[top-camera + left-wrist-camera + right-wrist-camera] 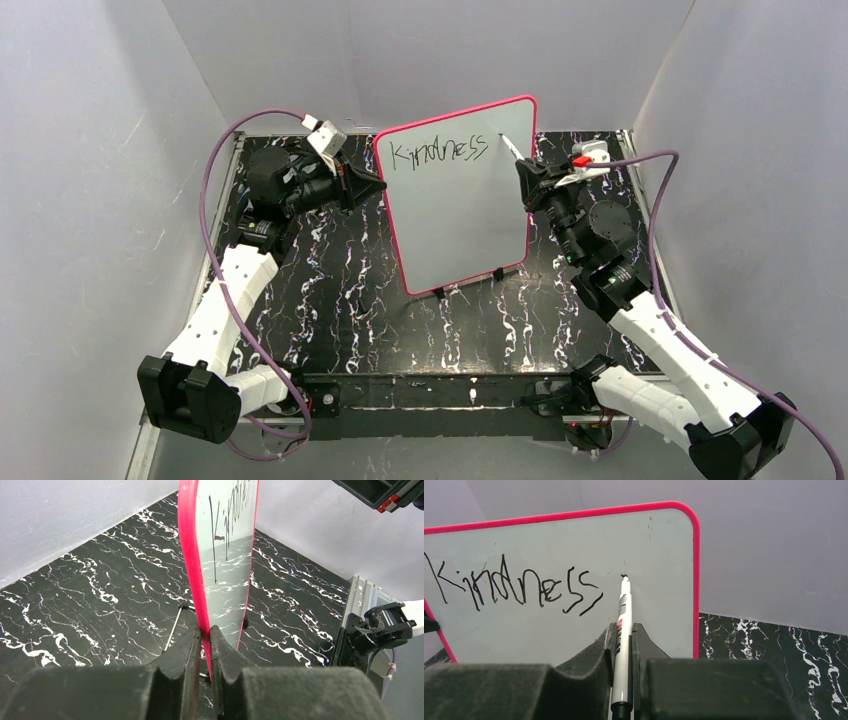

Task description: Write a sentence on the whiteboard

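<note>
The whiteboard (460,200) stands upright mid-table, pink-red frame, small black feet. My left gripper (378,186) is shut on its left frame edge (192,580), the frame pinched between both fingers (206,641). The sentence (438,152) reads only "Kindness" along the top, also legible in the right wrist view (519,586). My right gripper (625,630) is shut on a white marker (624,625) with a black rear end. The marker's tip (624,576) touches the board just right of the last "s", where a small dark dot shows.
Black marbled tabletop (340,300) lies around the board, with grey walls on three sides. The board's thin wire stand (172,627) leans behind it. A metal rail (365,592) and the right arm's body (380,627) show at the table's right edge.
</note>
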### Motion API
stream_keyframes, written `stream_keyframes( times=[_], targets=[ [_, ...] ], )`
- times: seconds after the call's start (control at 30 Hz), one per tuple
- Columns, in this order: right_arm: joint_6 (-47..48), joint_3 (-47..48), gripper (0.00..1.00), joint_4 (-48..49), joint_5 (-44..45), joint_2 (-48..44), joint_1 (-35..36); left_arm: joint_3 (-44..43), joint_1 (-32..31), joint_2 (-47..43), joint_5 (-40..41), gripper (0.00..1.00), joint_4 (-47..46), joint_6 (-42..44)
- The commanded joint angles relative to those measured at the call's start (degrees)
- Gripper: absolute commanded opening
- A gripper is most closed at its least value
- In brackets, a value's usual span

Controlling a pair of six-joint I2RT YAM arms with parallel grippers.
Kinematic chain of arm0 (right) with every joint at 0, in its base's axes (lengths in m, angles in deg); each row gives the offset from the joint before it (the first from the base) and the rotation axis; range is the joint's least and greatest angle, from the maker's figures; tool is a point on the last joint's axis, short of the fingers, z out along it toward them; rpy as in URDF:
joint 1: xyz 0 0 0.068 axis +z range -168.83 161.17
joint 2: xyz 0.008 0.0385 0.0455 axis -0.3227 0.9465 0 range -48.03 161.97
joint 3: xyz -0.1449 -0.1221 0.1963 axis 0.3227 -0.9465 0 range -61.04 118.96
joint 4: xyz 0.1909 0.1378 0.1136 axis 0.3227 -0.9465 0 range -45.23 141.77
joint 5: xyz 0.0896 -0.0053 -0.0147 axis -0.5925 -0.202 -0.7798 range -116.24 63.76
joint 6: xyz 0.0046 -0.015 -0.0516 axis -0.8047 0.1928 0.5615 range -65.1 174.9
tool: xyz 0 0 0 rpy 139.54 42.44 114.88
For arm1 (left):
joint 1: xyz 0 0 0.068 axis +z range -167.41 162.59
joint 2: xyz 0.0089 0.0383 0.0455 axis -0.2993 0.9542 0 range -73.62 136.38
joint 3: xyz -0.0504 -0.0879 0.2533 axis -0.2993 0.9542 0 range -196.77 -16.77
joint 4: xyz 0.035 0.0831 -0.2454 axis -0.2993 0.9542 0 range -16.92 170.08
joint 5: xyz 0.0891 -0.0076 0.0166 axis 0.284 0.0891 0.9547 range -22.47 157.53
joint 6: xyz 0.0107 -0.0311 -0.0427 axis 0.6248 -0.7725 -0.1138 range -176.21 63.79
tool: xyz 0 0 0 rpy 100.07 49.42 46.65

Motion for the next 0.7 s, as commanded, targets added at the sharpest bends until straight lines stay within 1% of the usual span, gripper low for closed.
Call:
stream_keyframes(
  times=[0.0, 0.3, 0.5, 0.67],
  targets=[
    [-1.18, -1.02, 0.01, 1.0, 1.0, -1.79, -0.43, 0.81, -0.41, -1.13, -2.37, 0.0, 2.31, 0.4],
    [-3.33, -4.45, 0.01, -1.53, 0.42, -2.86, -0.43, 0.72, -0.34, -1.12, -2.34, 0.0, 2.31, 0.48],
    [-3.61, -3.29, 0.01, -1.42, -0.15, -3.79, -0.43, 0.66, -0.34, -1.18, -2.29, 0.0, 2.29, 0.46],
    [-3.75, -1.5, 0.01, 1.01, 0.24, -4.64, -0.48, 0.69, -0.41, -1.06, -2.29, 0.0, 2.31, 0.48]
  ],
)
